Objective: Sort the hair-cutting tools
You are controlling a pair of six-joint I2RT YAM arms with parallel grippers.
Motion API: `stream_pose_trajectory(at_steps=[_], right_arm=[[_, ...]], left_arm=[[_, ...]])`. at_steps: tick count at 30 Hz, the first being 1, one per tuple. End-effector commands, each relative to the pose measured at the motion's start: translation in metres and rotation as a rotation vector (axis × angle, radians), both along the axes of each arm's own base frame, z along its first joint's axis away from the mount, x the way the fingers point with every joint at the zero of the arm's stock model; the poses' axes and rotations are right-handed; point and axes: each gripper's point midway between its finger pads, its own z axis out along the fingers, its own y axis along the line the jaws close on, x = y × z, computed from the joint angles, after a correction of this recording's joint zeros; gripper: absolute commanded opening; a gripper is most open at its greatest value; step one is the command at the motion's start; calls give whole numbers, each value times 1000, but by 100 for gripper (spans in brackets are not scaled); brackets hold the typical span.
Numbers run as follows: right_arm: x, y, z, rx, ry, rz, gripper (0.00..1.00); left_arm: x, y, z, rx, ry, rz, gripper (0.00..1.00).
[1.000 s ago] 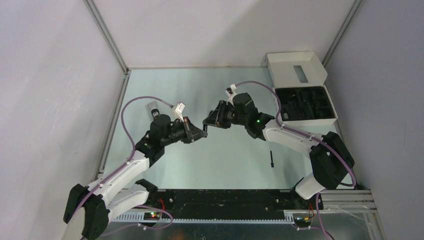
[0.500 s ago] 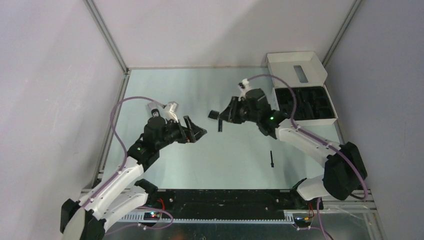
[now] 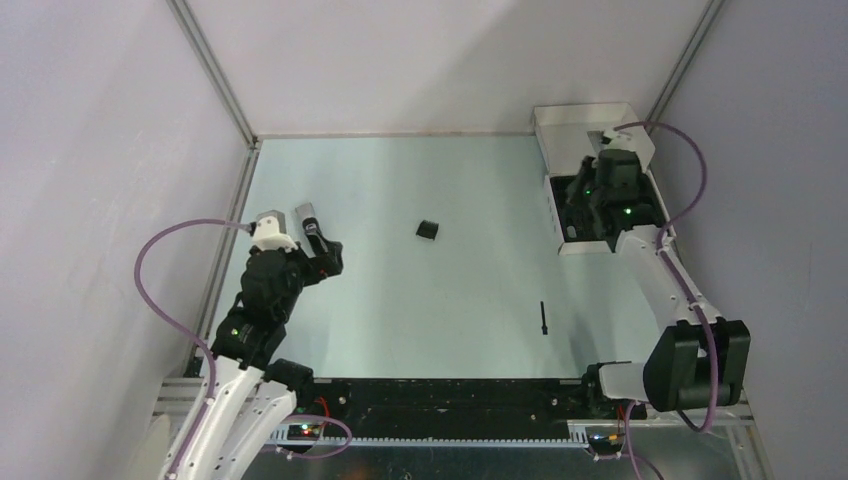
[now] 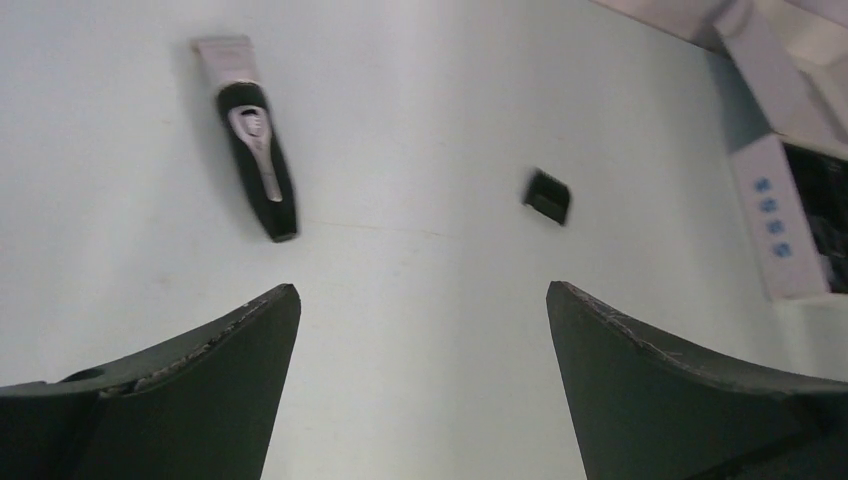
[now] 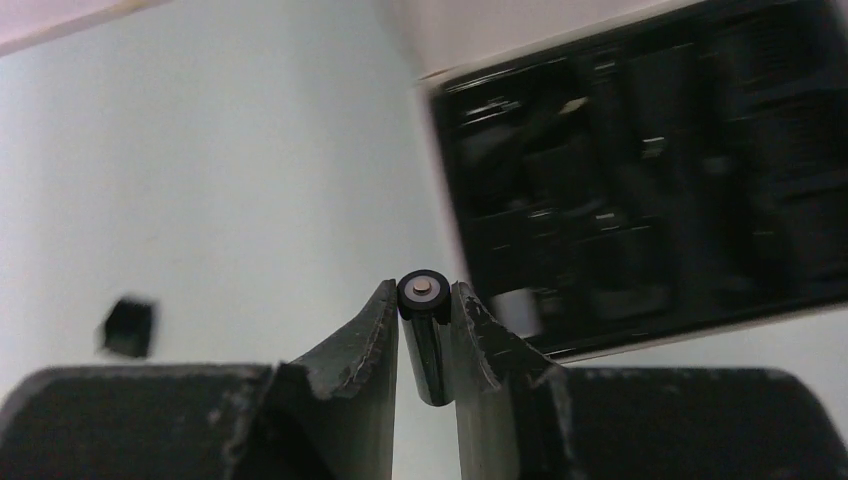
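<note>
my right gripper (image 5: pixel 424 300) pinched a small black cylinder (image 5: pixel 428 350) by the tray (image 5: pixel 640 150); next, i judged, it needed lowering into a fitting slot. my left gripper (image 4: pixel 420 300) stood spread near the clipper (image 4: pixel 255 150).

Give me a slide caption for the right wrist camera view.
Right gripper shut on a small black cylinder, black tray beyond, a black block lying on the table at left.

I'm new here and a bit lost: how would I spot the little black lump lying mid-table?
Start at the pale table and look to its bare middle, left of the white box. The blocky piece lies alone there: squat and all black, unlike the thin stick nearer the front or the long silver-striped clipper at left.
</note>
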Motion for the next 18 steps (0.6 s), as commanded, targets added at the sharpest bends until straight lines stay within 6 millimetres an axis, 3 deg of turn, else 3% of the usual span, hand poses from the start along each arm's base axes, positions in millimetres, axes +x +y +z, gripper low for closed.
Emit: stream_pose_trajectory(at_steps=[1,6,11,12,13,14,15,16,17,18], right_arm=[[25,-71,26,-187,-77,-156,0],[49,-120,22,-284,-81,-223,0],[80,-136,23,-373,-90,-181,0],[86,-141,12,-395,-64,-171,0],[92,-142,16,-401,-73,-161,0],[98,-145,6,-417,-48,-145,0],[104,-145,9,-421,-54,-127,0],[110,-145,-3,-428,-27,-101,0],[114,-146,0,-438,-22,-88,0],[120,-145,-15,-431,10,-61,0]], left_arm=[[-1,43,11,164,-22,160,100],[2,60,8,263,-23,222,100],[8,69,6,333,-11,249,100],[10,70,5,348,-8,250,100],[11,71,5,357,-7,253,100],[13,71,4,371,-5,253,100],[14,72,3,378,-3,258,100],[16,73,2,387,1,259,100],[17,73,0,392,5,261,100],[19,73,-1,392,4,262,100]])
